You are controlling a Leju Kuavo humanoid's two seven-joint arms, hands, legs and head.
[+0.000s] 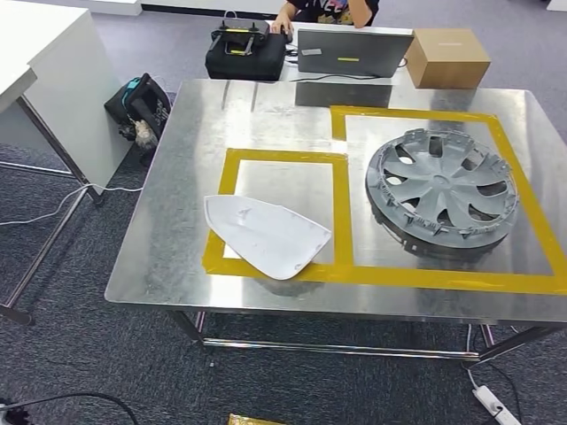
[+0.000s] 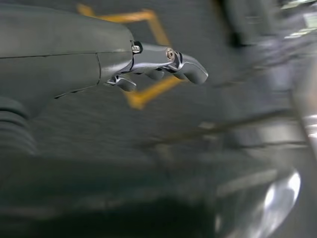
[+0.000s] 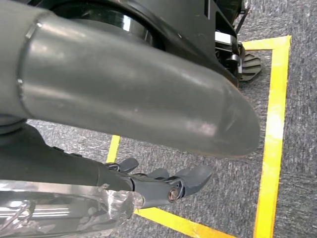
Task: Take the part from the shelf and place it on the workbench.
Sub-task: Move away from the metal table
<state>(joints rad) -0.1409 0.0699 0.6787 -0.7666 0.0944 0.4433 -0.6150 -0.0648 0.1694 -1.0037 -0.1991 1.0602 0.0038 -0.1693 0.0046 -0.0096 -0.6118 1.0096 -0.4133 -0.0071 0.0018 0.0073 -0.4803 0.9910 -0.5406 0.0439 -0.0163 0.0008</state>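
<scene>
The white curved part (image 1: 267,235) lay flat on the metal workbench (image 1: 181,221), near its front edge and left of centre, resting over the front of the small yellow-taped square (image 1: 342,212). The grey wheel cover (image 1: 441,189) sat in the larger taped frame toward the right edge, well apart from the part. At the far edge stood a laptop (image 1: 353,51), a cardboard box (image 1: 446,57) and a black case (image 1: 244,51), with a person's hand (image 1: 282,19) beyond them. The left hand (image 2: 157,64) hung over the blurred floor, fingers extended and holding nothing. The right hand (image 3: 164,184) hung above grey carpet with yellow floor tape (image 3: 273,129), fingers straight and apart, also holding nothing.
</scene>
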